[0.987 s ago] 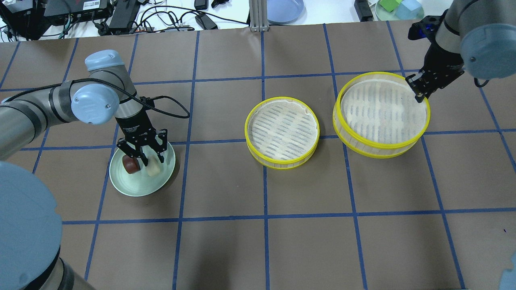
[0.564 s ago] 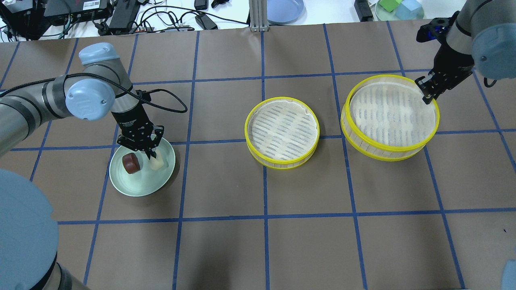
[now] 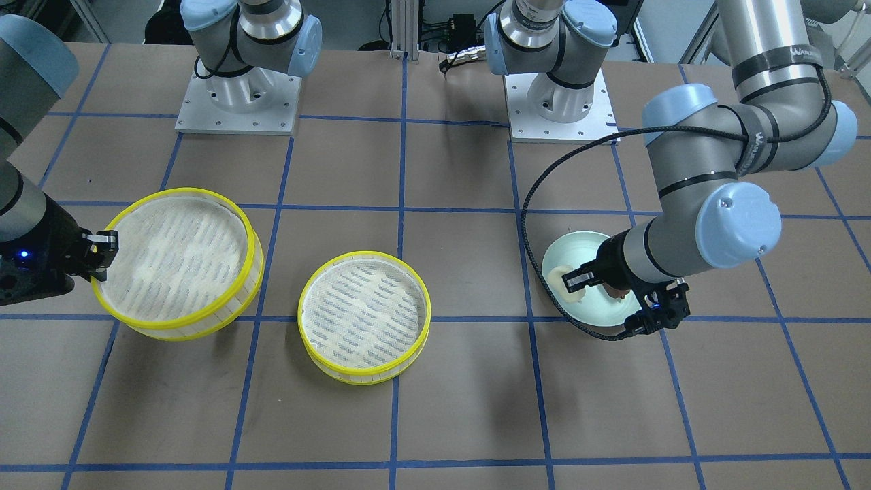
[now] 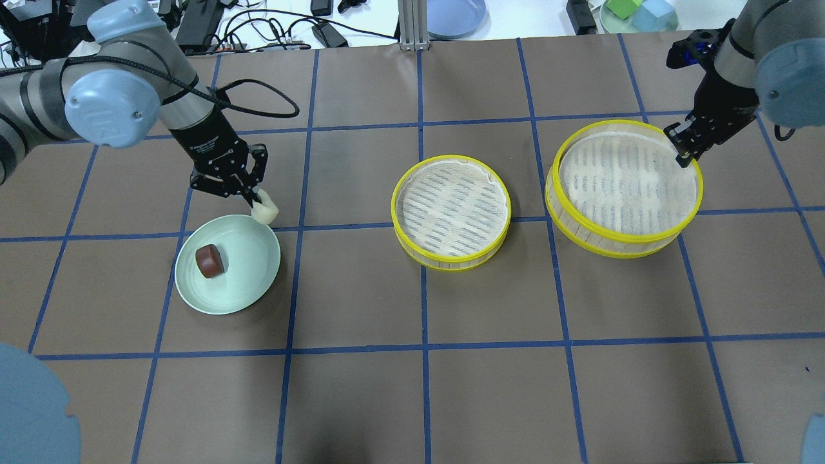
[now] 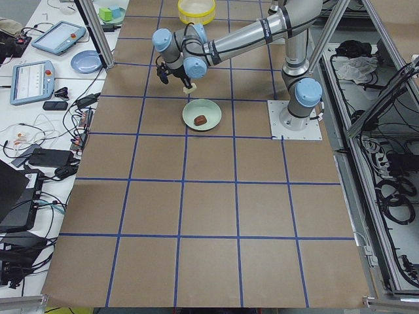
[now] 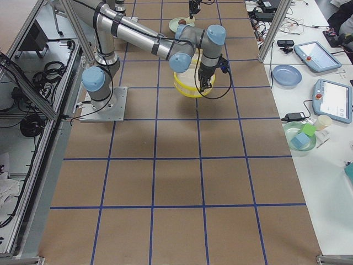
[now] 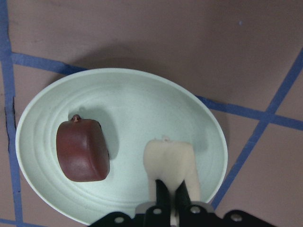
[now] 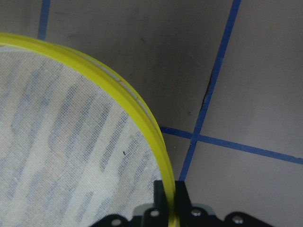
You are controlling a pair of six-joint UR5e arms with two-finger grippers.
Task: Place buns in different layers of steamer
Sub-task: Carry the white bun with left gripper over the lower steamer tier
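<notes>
My left gripper (image 4: 250, 196) is shut on the cream-white bun (image 4: 265, 211) and holds it above the far edge of the pale green plate (image 4: 248, 274); the wrist view shows the bun (image 7: 170, 165) pinched between the fingers. The dark reddish-brown bun (image 4: 209, 261) lies on the plate, also seen in the left wrist view (image 7: 83, 150). One yellow-rimmed steamer layer (image 4: 451, 209) stands mid-table, empty. My right gripper (image 4: 682, 153) is shut on the far right rim of the larger-looking steamer layer (image 4: 628, 183), rim (image 8: 156, 142) between its fingers.
Cables, power bricks, a blue plate (image 4: 454, 16) and a green plate with blocks (image 4: 638, 14) lie beyond the table's far edge. The two arm bases (image 3: 238, 102) stand at the robot's side. Blue tape lines grid the brown table.
My left gripper shut on the cream-white bun and lifted it off the plate, away toward the far side. The right gripper shifted its steamer layer slightly right, then held still.
</notes>
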